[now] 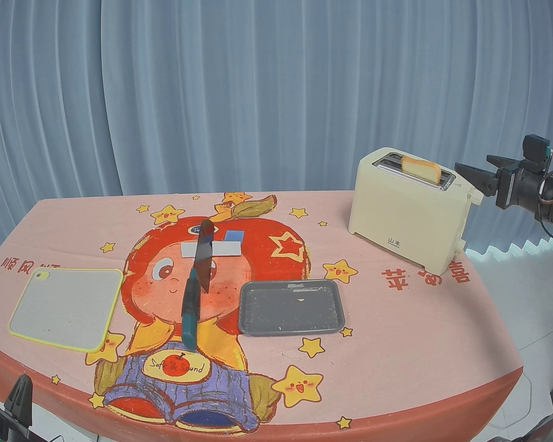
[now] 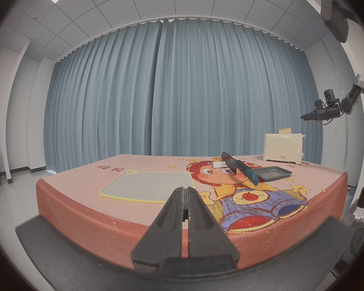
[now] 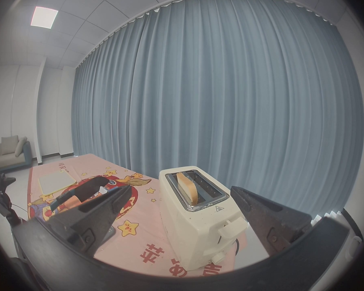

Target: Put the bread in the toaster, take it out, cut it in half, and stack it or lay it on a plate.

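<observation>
Presently noted: right hand (image 1: 472,161) open near cream box-shaped toaster (image 1: 405,216), left hand (image 2: 186,188) closed, empty; risk of crushing or dropping upright tan bread slice (image 1: 421,169) through off-centre pinch.

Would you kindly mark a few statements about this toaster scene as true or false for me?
1. A slice of bread stands in a slot of the toaster. True.
2. The right gripper is shut on the bread. False: it is open, apart from the toaster, and holds nothing.
3. The knife lies between the cutting board and the tray. True.
4. Two bread halves lie on the tray. False: it holds no bread.
5. The left gripper is shut. True.
</observation>
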Controlling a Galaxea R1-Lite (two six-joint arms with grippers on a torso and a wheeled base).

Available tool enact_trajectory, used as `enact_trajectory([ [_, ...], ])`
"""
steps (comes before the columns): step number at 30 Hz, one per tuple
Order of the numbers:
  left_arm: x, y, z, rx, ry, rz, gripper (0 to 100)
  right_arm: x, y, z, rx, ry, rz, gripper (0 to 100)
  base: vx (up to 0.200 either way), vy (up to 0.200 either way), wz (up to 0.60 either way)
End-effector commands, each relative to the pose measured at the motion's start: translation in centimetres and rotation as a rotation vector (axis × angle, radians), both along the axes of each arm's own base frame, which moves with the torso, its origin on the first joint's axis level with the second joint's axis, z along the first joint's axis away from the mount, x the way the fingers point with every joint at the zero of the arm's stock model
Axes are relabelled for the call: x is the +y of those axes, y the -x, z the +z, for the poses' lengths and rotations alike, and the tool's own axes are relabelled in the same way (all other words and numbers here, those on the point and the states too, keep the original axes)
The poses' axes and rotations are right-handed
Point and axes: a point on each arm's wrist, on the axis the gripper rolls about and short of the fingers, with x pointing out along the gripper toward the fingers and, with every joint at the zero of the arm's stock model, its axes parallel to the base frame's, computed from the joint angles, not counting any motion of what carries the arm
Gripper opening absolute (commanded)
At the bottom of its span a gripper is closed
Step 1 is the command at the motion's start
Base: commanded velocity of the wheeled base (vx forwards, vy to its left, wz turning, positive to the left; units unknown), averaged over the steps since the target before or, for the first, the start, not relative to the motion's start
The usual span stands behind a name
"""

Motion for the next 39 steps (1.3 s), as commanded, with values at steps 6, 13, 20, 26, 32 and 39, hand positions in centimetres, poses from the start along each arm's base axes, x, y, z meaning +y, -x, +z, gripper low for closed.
enact_trajectory([
  [6, 0.0, 0.0, -0.5, 0.001, 0.001, 0.001, 0, 0.2, -2.1, -1.7, 0.019, 0.028, 0.015, 100, 0.0, 0.0, 0.0],
  [13, 0.0, 0.0, -0.5, 0.001, 0.001, 0.001, 0, 0.1, -3.2, -1.1, -0.038, 0.059, 0.031, 100, 0.0, 0.0, 0.0],
  [20, 0.0, 0.0, -0.5, 0.001, 0.001, 0.001, 0, 0.0, -4.8, -1.9, -0.038, 0.122, 0.046, 100, 0.0, 0.0, 0.0],
  [26, 0.0, 0.0, -0.5, 0.001, 0.001, 0.001, 0, 0.6, -7.4, -3.5, -0.021, 0.154, 0.065, 100, 0.0, 0.0, 0.0],
  [32, 0.0, 0.0, -0.5, 0.001, 0.001, 0.001, 0, 1.2, -8.5, -3.9, -0.018, 0.156, 0.079, 100, 0.0, 0.0, 0.0],
  [39, 0.0, 0.0, -0.5, 0.001, -0.001, 0.001, 0, 1.7, -9.3, -4.9, 0.006, 0.163, 0.088, 100, 0.0, 0.0, 0.0],
])
